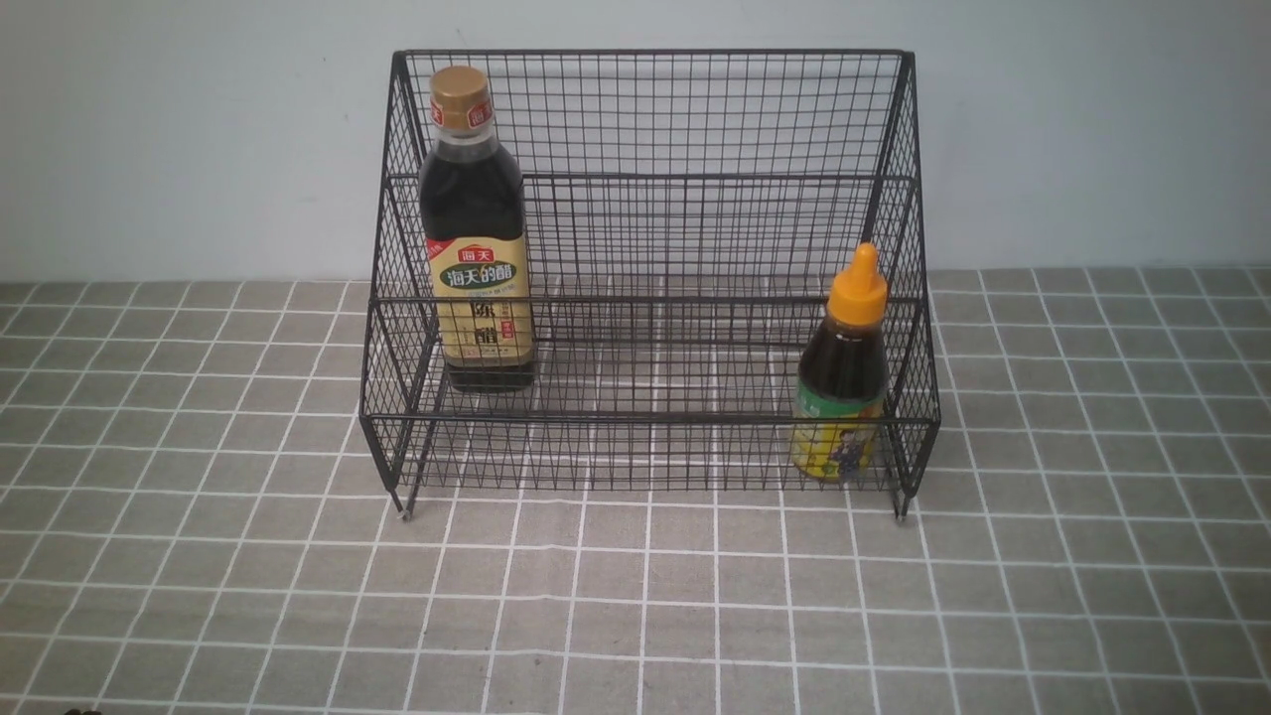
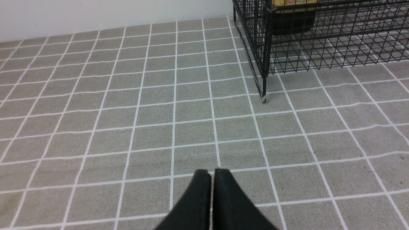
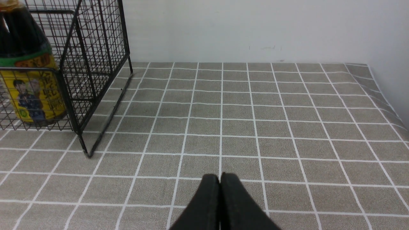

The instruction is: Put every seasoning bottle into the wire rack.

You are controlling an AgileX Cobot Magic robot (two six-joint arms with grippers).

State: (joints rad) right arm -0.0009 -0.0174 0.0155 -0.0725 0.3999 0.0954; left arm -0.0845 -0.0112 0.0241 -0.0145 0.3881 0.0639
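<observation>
The black wire rack (image 1: 655, 179) stands at the back middle of the table. A tall seasoning bottle (image 1: 477, 238) with a gold cap and tan label stands upright on the rack's upper tier at its left end. On the lower tier at the right end stands a short seasoning bottle (image 1: 842, 377) (image 3: 28, 73) with an orange nozzle cap. My left gripper (image 2: 211, 174) is shut and empty above bare cloth, apart from the rack's corner leg (image 2: 264, 92). Equally shut and empty, my right gripper (image 3: 219, 177) hovers over the cloth away from the rack (image 3: 89, 64). Neither gripper shows in the front view.
A grey tablecloth (image 1: 635, 596) with a white grid covers the table. A pale wall (image 1: 159, 129) rises right behind the rack. In the right wrist view the cloth turns up against a side wall (image 3: 389, 48).
</observation>
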